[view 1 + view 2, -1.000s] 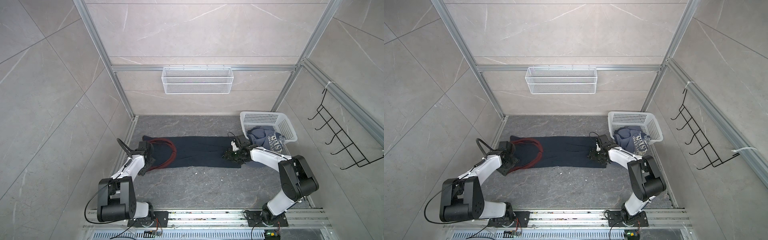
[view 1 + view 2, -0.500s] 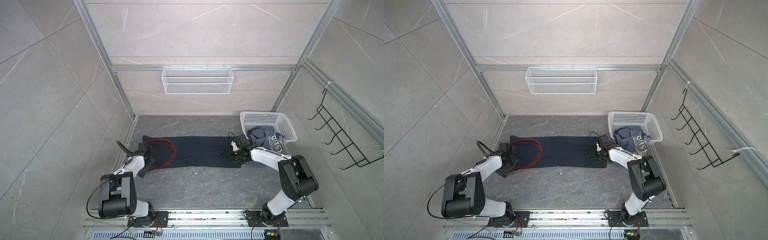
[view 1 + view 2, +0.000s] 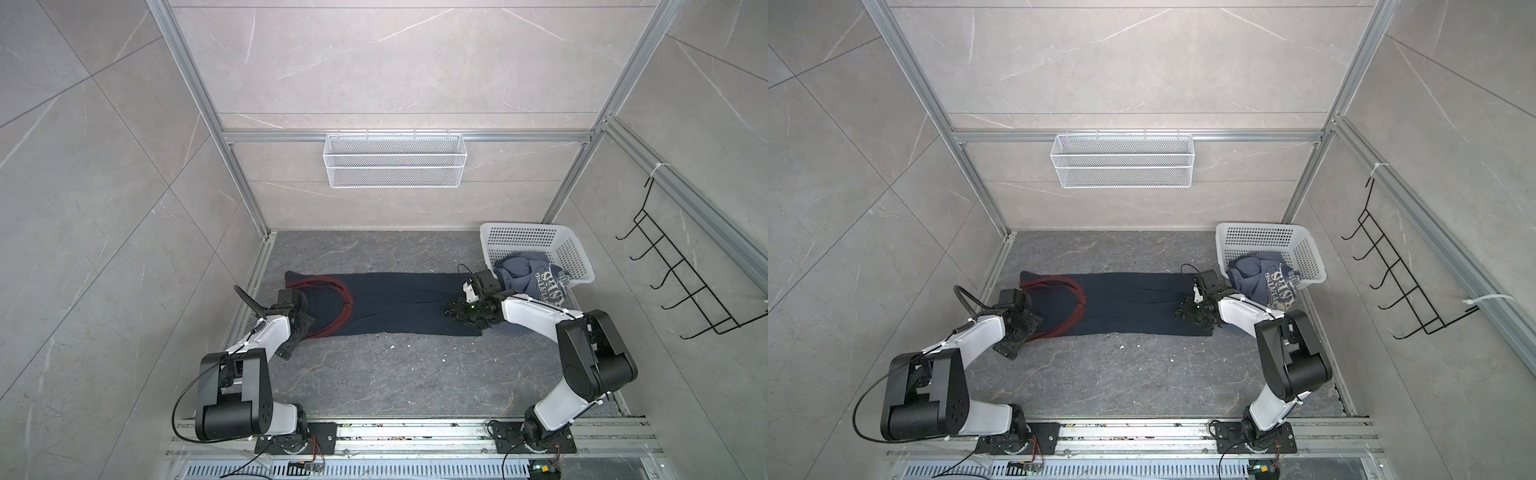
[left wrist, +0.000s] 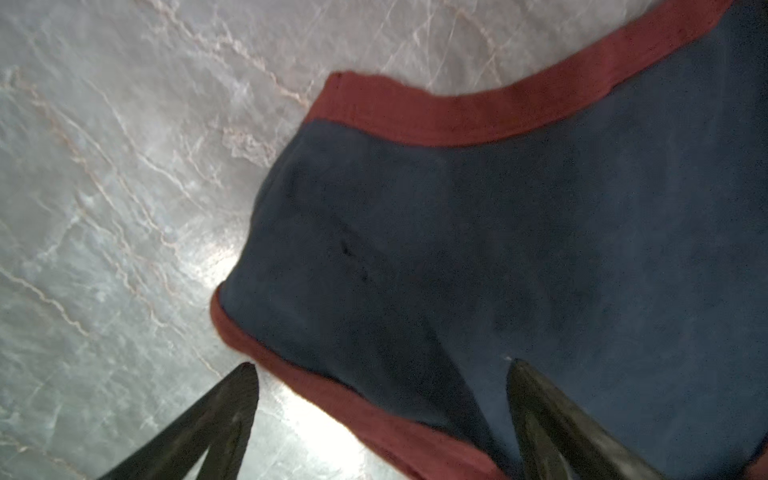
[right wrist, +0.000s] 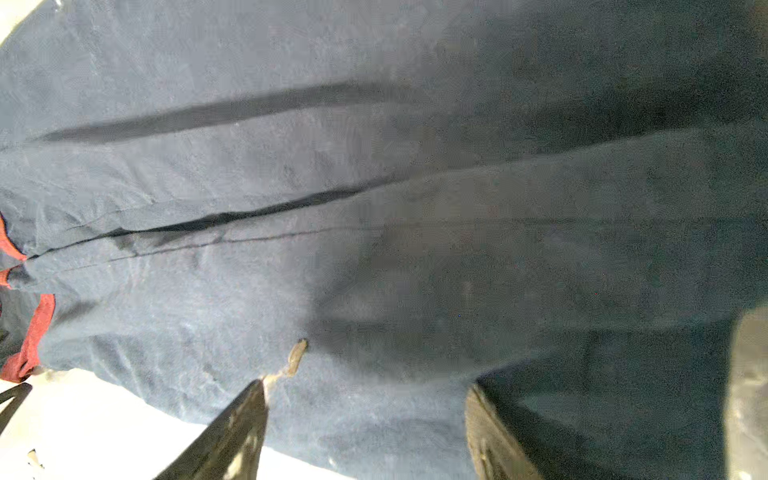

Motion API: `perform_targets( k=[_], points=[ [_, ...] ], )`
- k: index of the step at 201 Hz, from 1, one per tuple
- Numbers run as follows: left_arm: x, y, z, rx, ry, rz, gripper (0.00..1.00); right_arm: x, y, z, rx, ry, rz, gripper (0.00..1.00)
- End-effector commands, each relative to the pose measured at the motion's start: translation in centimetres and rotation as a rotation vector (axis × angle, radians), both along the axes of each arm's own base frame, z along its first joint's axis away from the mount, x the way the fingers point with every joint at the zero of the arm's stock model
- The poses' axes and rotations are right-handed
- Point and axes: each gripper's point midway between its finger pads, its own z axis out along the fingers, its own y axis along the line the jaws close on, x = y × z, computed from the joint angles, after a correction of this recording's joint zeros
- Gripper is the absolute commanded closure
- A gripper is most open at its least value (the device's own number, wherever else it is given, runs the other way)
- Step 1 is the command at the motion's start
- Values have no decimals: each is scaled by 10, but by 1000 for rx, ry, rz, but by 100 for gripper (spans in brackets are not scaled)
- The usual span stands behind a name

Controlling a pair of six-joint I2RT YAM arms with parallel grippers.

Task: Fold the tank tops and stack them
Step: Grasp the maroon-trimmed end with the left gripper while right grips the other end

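left end effector (image 4: 382,365) apart over navy tank top (image 3: 395,303) strap, right end effector (image 5: 365,384) apart, seemingly on hem

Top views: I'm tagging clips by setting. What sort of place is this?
Probably a mock laundry corner built as a robot test cell: grey tile panels in aluminium framing, a white perforated plastic basket holding a slate-blue tank top, and a black wire hook rack.

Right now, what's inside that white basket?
A crumpled slate-blue tank top with whitish lettering lies in the white basket, spilling over its near rim. Anything beneath it is covered.
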Motion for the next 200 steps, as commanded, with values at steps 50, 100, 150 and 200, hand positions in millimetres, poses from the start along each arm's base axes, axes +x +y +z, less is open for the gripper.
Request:
perform_targets(
  k=[50, 100, 150, 200],
  points=[
    [14, 24, 12, 98, -8, 29, 20, -3, -5, -7, 3, 20, -21, 24],
    [39, 29, 29, 112, -19, 25, 25, -3, -5, -8, 5, 25, -21, 24],
    [57, 33, 21, 99, 22, 34, 32, -3, -7, -7, 3, 24, -25, 24],
    [72, 43, 16, 109, 76, 32, 49, -2, -8, -7, -5, 25, -27, 24]
  ],
)
